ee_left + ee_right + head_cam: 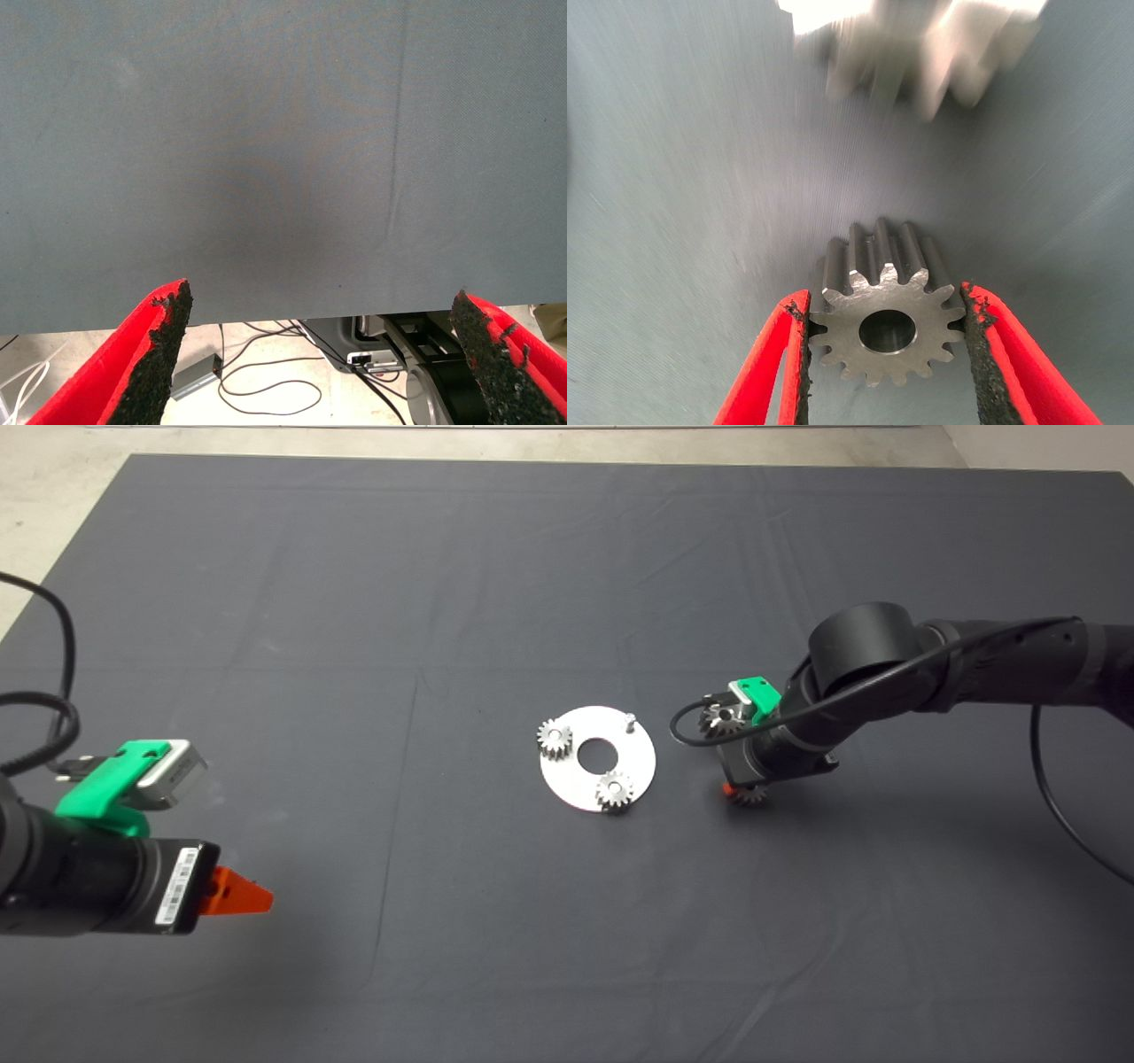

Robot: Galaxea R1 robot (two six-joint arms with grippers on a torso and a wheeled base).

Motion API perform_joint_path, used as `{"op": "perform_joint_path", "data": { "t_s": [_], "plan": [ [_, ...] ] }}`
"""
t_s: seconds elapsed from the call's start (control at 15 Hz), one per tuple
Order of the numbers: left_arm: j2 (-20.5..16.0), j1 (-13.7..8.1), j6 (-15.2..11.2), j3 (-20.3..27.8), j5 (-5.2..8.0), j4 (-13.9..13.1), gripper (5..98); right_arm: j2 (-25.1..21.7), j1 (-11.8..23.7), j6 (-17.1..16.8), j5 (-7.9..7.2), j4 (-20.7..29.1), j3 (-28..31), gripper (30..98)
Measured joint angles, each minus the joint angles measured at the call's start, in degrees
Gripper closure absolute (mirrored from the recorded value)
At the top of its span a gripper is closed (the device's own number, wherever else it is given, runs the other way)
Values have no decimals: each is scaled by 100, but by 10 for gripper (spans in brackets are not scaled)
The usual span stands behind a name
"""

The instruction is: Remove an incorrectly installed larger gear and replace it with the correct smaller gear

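Right gripper [881, 341] is clamped on the small gear [883, 314] on the mat, just right of the plate [640, 766], ready for its bare pin [629, 720]. Big gear [722, 720] lies beside (removed). Left gripper [319, 354] is parked near the mat's left edge, fingers apart.

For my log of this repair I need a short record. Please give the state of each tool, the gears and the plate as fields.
Right tool: right of the plate, shut on the small gear, pads against its teeth
Big gear: off the plate, on the mat by the right tool
Plate: two gears mounted, one pin bare
Left tool: open, parked lower left over the mat
Not yet done: small gear onto the bare pin
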Motion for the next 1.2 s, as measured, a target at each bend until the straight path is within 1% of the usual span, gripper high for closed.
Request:
{"op": "perform_joint_path", "data": {
  "t_s": [0.27,0.53,0.67,0.8,0.93,1.07,1.2],
  "plan": [
    [0,0,-2,0,1,0,292,4,443,0,1,-2,-2,929],
    [15,2,-2,0,1,2,292,45,711,-5,1,-2,0,927],
    [67,2,-2,0,1,2,292,166,831,-8,-15,-2,6,927],
    [91,2,-2,0,3,2,292,350,885,-6,-16,-2,20,929],
    [91,2,-2,-30,1,2,292,643,884,-5,-10,6,28,929],
    [87,4,-2,-38,1,2,292,873,883,-2,34,22,33,929],
    [78,15,-2,-38,7,2,292,933,883,0,41,28,39,929]
  ]
}}
